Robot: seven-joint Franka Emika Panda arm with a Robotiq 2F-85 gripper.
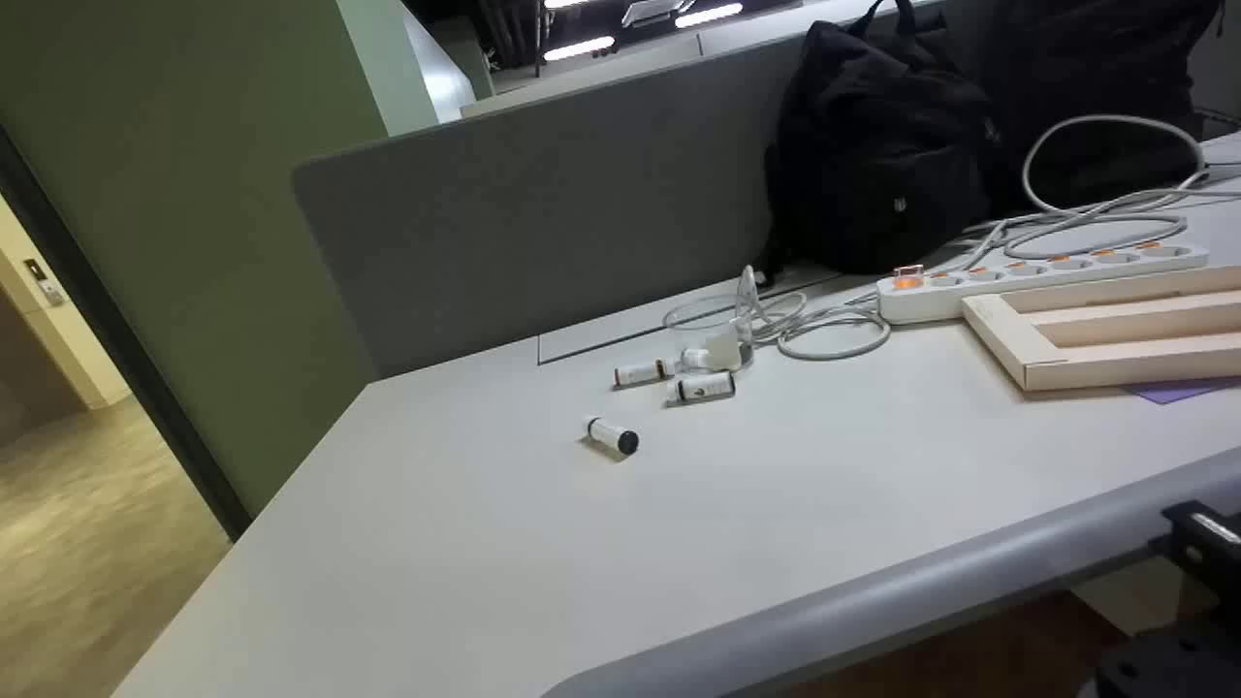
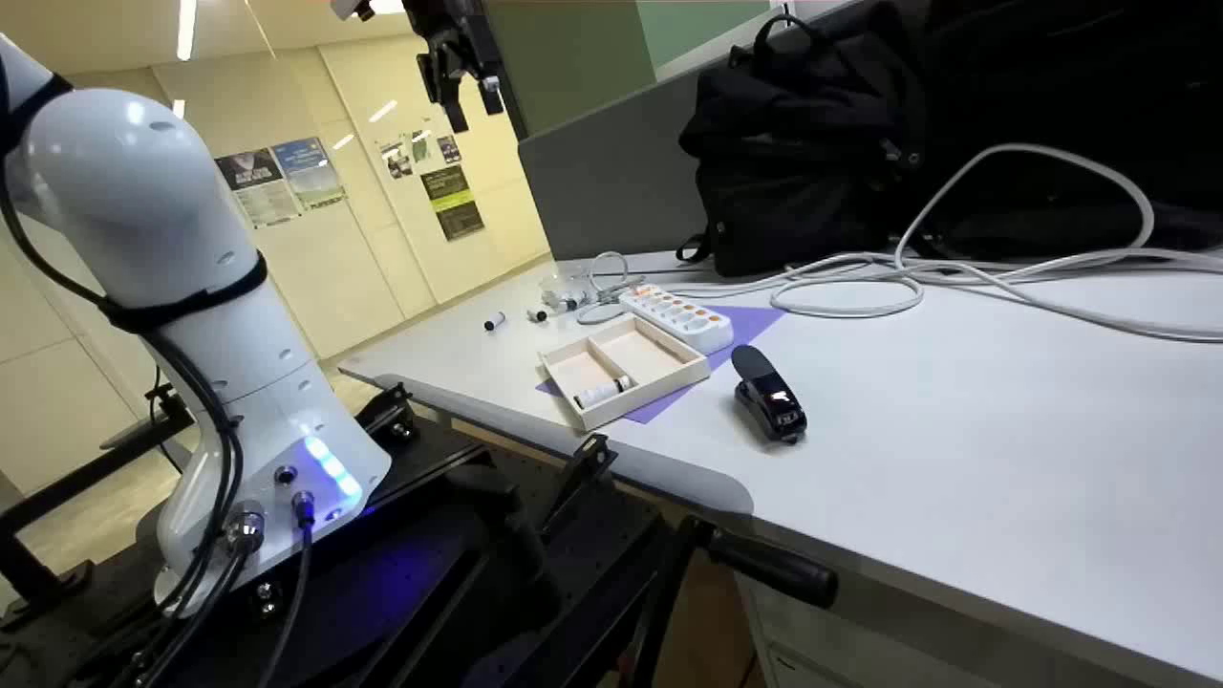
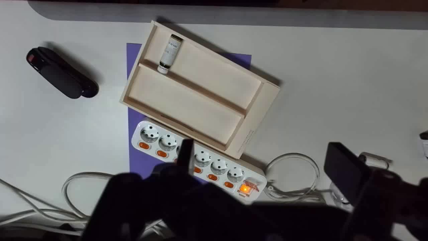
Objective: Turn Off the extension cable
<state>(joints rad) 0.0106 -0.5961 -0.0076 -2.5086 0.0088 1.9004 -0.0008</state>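
Observation:
The extension cable is a long white power strip (image 1: 1028, 278) with orange switches, lying on the table. It also shows in an exterior view (image 2: 676, 318) and in the wrist view (image 3: 209, 167). Its end switch (image 3: 245, 189) glows orange, and a clear reddish cover stands raised beside it. The glow also shows in an exterior view (image 1: 908, 283). My gripper (image 2: 474, 107) is open and empty, high above the table. In the wrist view, the open gripper (image 3: 265, 157) has its fingers wide apart, with the glowing switch between them in the picture. The left finger hides part of the strip.
A pale wooden tray (image 3: 259, 117) with a small bottle (image 3: 170, 52) lies against the strip, over a purple sheet (image 3: 143, 164). A black stapler (image 2: 767, 397), white cords (image 2: 860, 296), several small bottles (image 1: 613, 436), a clear cup (image 1: 703, 330) and a black backpack (image 1: 877, 145) are around.

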